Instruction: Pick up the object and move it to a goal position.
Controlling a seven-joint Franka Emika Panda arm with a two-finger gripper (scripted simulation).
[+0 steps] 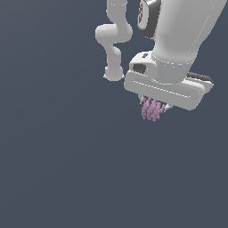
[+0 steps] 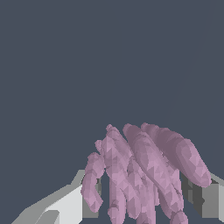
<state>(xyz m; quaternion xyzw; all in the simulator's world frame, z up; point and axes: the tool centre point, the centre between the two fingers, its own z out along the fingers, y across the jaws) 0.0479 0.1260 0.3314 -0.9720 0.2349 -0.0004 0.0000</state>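
Reading across the exterior view from its left to its right:
Background: a plain dark blue-grey field is seen on all sides; no surface edge can be made out.
Arm: white curved links are shown at the upper centre, bending down toward a rounded joint.
Wrist housing: a large white body is seen at the upper right, with a dark ring at its top.
Gripper: a wide white bar is carried below the wrist housing; its fingers are mostly hidden beneath it in the exterior view.
Object: a small pink-purple cluster of thin spikes is seen hanging just under the gripper bar, much narrower than the bar.
Object, wrist view: the spikes are shown as long rounded lobes fanned out between the two fingers.
Fingers: grey-white pads are seen on either side of the cluster, touching it.
Grip state: the jaws are wide apart, with the object between them.
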